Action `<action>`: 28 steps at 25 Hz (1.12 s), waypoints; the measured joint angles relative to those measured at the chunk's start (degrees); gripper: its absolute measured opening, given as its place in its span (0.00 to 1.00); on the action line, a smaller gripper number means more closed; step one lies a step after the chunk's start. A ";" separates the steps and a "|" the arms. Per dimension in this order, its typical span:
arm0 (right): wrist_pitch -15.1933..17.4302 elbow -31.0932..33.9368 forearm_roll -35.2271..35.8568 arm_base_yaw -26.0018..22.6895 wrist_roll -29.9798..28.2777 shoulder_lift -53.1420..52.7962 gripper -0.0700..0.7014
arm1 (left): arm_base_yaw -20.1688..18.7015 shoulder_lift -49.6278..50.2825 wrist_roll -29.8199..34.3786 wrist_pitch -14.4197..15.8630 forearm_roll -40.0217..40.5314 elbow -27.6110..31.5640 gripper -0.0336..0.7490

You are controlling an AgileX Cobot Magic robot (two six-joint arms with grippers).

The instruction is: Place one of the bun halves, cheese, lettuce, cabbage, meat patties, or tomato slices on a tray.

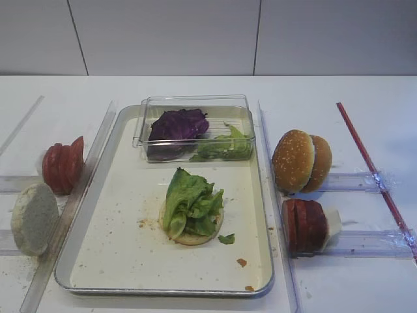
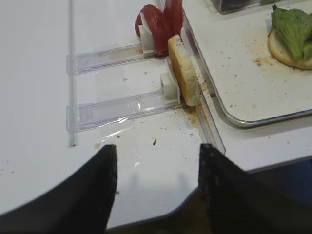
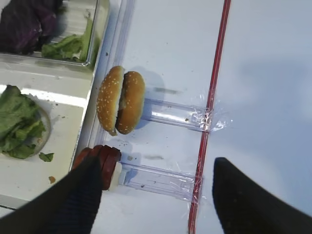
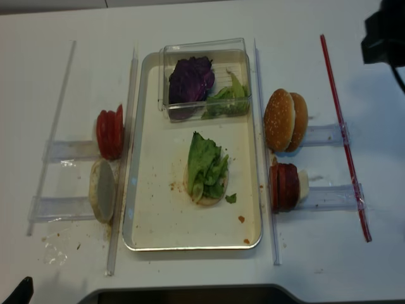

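Hovering right end effector (image 3: 156,195) wide high to the right of meat patties (image 3: 100,163) (cheese (image 3: 116,175) touching).

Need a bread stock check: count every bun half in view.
4: one pale flat bun half under lettuce on the metal tray, one pale half standing left, two sesame-seeded golden halves standing right.

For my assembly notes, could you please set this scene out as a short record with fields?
tray: holds a pale bun half topped with lettuce
clear box: on the tray's far end, purple leaves and green leaves inside
left racks: tomato slices, pale bun half
right racks: seeded bun halves, meat patties, cheese
left pincer: open, empty
right pincer: open, empty
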 joint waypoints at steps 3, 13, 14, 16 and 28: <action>0.43 0.00 0.01 0.00 0.00 -4.63 0.75 | 0.00 0.00 0.00 0.00 0.00 0.00 0.50; 0.69 9.76 0.24 0.00 0.00 -18.26 0.69 | 0.00 0.00 0.00 0.00 0.00 0.00 0.50; 0.81 12.05 0.38 0.00 0.00 -19.47 0.68 | 0.00 0.00 0.00 0.00 0.00 0.00 0.50; 0.92 15.99 0.73 0.00 0.00 -22.43 0.68 | 0.00 0.00 0.00 0.00 0.00 0.00 0.50; 0.92 32.73 0.72 -0.04 -6.59 -37.89 0.68 | 0.00 0.00 0.00 0.00 0.00 0.00 0.50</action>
